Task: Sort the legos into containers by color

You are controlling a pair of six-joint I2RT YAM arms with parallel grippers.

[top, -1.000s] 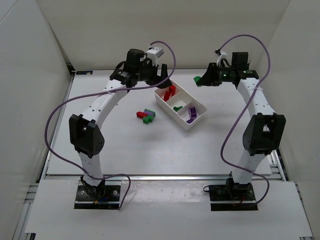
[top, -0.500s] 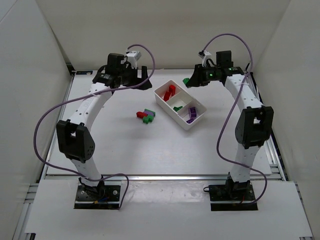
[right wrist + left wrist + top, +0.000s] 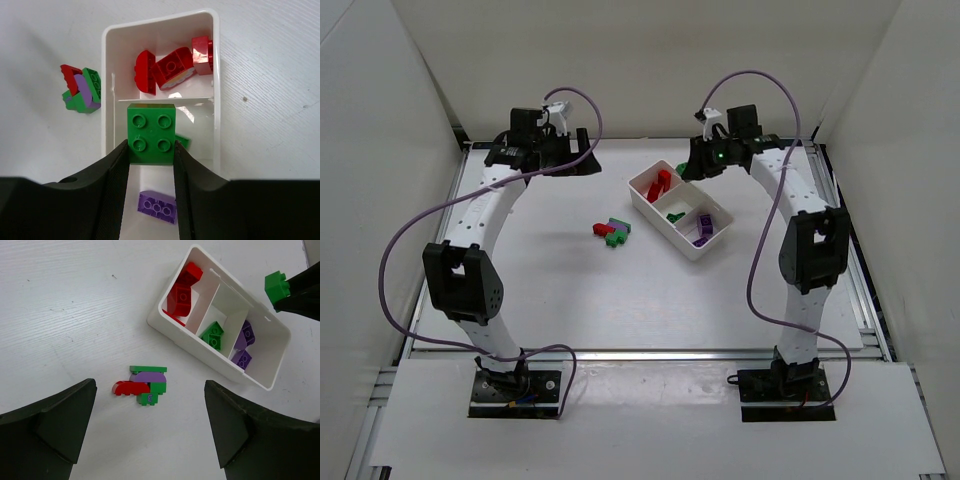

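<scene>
Right wrist view is showing you the right end effector [image 3: 150, 150] clamping a light, rigid, slick green lego [image 3: 151, 132] by its flat sides, directly above the middle container [image 3: 200, 122].

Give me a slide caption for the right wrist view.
Right pincer grips a square green plastic brick, framed against the white plastic tray.

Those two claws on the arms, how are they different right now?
The left gripper has its jaws wide apart and holds nothing; the right gripper has its jaws shut on a green brick. The right gripper hangs close to the white tray, with its brick lined up with the middle compartment in its own camera; the left gripper is off to the tray's left. Both are black, with two jaws each.
</scene>
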